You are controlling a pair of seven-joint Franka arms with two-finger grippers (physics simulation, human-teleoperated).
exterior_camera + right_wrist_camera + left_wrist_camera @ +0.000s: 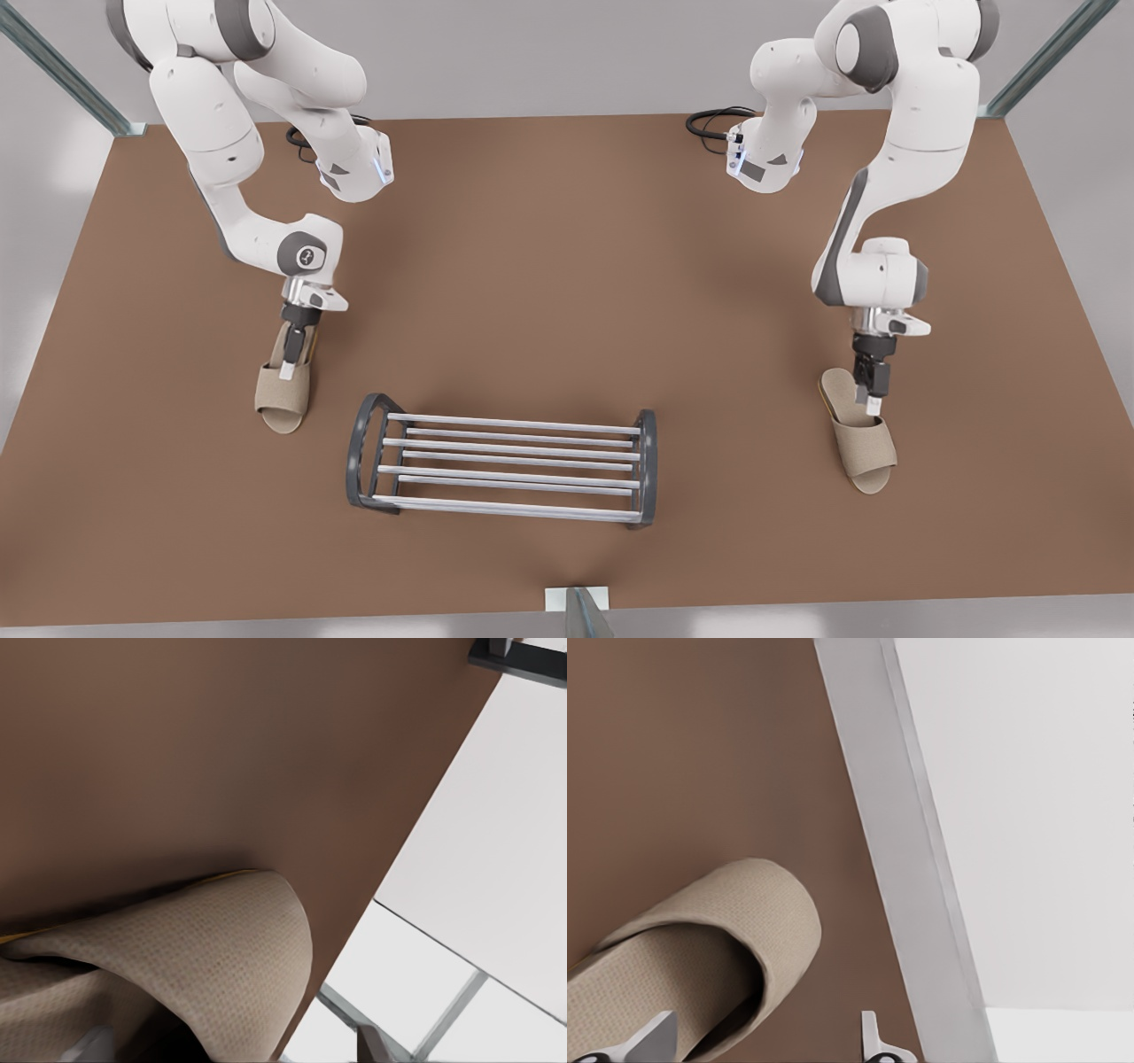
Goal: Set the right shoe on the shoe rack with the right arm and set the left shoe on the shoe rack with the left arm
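Two beige slippers lie on the brown table. The left shoe [861, 439] [700, 948] is at the front view's right, toe towards the front edge. My left gripper [871, 399] [764, 1041] is open and straddles the side of its upper, with a gap beside one fingertip [873, 1043]. The right shoe [283, 399] [204, 957] is at the front view's left. My right gripper [292, 361] [230, 1045] is open too, down at the mouth of that slipper. The shoe rack [505, 507] stands between the slippers, nearer the front edge, with nothing on its bars.
The table's front edge [859, 842] runs close past the left shoe's toe. A short post [576, 611] stands at the middle of the front edge, and the shoe rack's dark end stands on the table. Slanted struts rise at the back corners [124, 124].
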